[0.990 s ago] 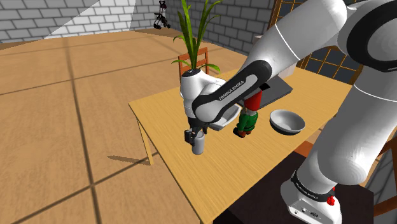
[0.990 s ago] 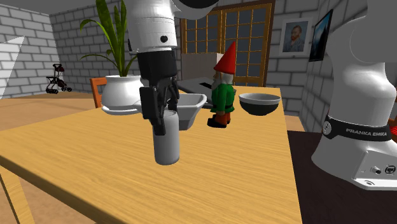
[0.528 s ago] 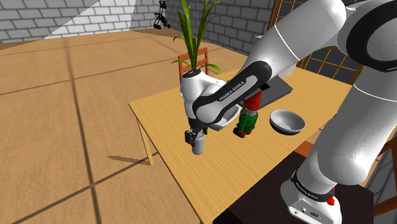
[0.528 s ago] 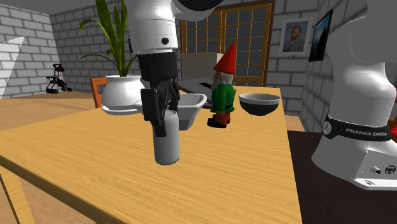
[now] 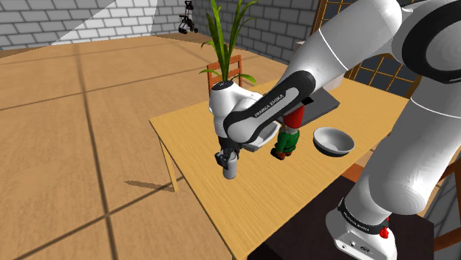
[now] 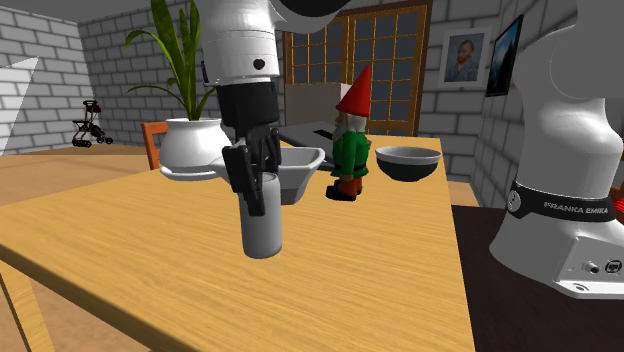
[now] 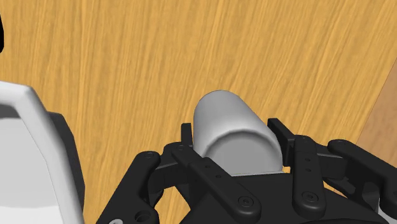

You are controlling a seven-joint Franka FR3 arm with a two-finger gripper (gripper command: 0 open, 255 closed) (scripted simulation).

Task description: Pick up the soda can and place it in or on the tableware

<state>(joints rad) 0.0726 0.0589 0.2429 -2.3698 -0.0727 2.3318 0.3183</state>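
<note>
Domestic room, simulated. Evidence: grey brick walls [image 5: 89,18], wooden floor [image 5: 66,148], wooden table [image 6: 380,290] bearing a potted plant [image 6: 190,140] and garden gnome [image 6: 352,150]; framed portrait [image 6: 465,55] (hung beside a paned door [image 6: 385,70]).

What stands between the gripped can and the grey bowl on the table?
The gnome stands upright on the table between the grey can, clasped in the gripper, and the grey bowl. A straight low path would probably hit it; going over its hat looks safer.

On the table [image 6: 120,260], the gnome [image 6: 351,150] stands between the basin [image 6: 303,168] and the bowl [image 6: 407,163].
</note>
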